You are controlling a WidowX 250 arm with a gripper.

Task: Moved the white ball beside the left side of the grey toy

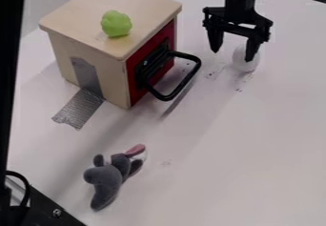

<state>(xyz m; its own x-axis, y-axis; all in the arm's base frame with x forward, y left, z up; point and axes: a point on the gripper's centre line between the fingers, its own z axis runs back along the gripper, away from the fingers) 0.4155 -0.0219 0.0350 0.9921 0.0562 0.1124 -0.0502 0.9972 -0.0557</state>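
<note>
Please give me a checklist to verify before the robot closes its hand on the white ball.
1. Hand open: ok, its two fingers are apart.
2. White ball centred between the fingers: not ok, it appears behind one finger, off to that side.
3. Contact between hand and ball: cannot tell, this angle hides the depth.
4. Grey plush toy in place as the target: ok, it lies on the table, away from the hand.
5. Ball already beside the toy: not ok, it is at the other end of the table.
6. Enough height to pass over the black handle: cannot tell.
</note>
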